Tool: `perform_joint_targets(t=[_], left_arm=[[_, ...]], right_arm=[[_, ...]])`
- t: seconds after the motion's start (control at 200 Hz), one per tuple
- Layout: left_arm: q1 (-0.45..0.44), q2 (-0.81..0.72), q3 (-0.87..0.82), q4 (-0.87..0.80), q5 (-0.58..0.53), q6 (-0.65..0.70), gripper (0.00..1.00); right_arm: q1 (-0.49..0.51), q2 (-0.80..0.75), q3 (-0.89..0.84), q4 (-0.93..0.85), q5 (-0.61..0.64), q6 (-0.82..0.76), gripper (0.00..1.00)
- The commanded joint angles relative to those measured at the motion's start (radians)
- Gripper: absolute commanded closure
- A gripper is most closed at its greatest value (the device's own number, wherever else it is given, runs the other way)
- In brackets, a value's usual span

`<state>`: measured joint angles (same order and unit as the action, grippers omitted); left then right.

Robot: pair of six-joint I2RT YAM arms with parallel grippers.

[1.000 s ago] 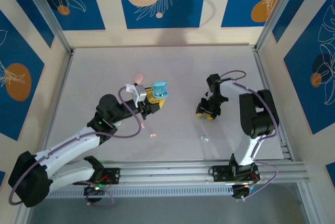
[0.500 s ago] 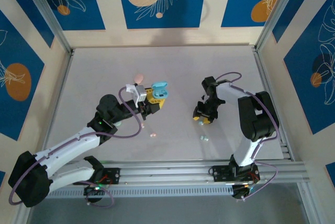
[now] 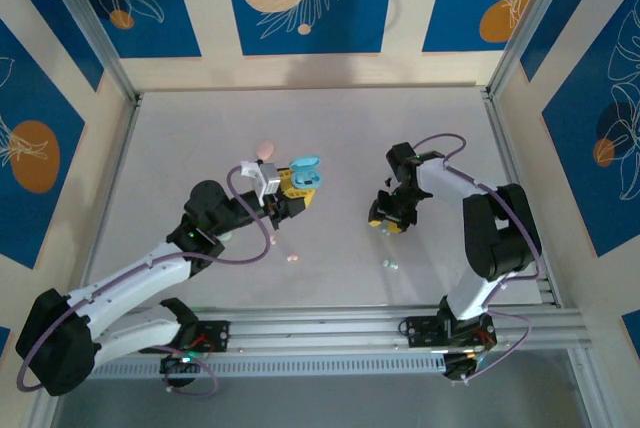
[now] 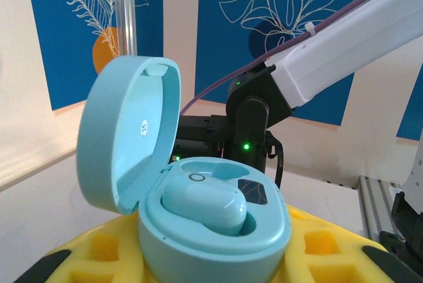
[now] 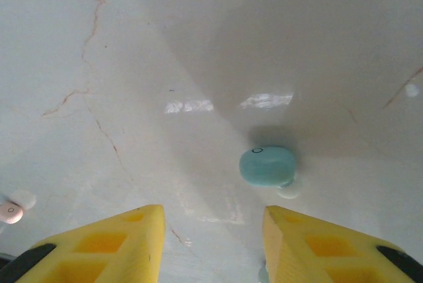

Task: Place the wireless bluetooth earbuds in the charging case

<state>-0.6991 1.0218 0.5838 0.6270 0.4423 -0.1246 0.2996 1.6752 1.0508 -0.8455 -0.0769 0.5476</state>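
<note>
My left gripper is shut on the pale blue charging case, held above the table with its lid up. In the left wrist view the case sits between yellow pads, and one pale blue earbud lies seated in it. My right gripper hangs low over the table, open, with nothing between its yellow fingers. A loose pale blue earbud lies on the table just beyond the fingertips, also seen as the blue earbud from above. A pink earbud lies between the arms.
A small pink object rests on the table behind the left gripper. The pink earbud shows at the left edge of the right wrist view. The enclosure's patterned walls and metal posts surround the white table.
My right gripper has shifted a little to the left and the right arm's elbow has swung outward. The left arm and the case have stayed still.
</note>
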Motion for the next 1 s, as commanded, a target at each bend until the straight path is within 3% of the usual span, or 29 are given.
perform_joint_targets(t=[0.0, 0.18, 0.415, 0.995], left_arm=[[-0.014, -0.012, -0.004, 0.022, -0.006, 0.0, 0.66], [-0.014, -0.022, -0.004, 0.015, -0.01, 0.001, 0.66], [-0.014, -0.025, -0.004, 0.012, -0.013, 0.003, 0.66], [-0.014, -0.014, -0.002, 0.026, -0.004, -0.009, 0.66]], right_arm=[[-0.012, -0.004, 0.016, -0.002, 0.028, -0.032, 0.54], [-0.029, 0.069, 0.057, 0.019, 0.073, -0.077, 0.52], [-0.044, 0.114, 0.023, 0.048, -0.047, -0.043, 0.5], [0.036, 0.035, -0.084, 0.052, -0.042, 0.113, 0.5]])
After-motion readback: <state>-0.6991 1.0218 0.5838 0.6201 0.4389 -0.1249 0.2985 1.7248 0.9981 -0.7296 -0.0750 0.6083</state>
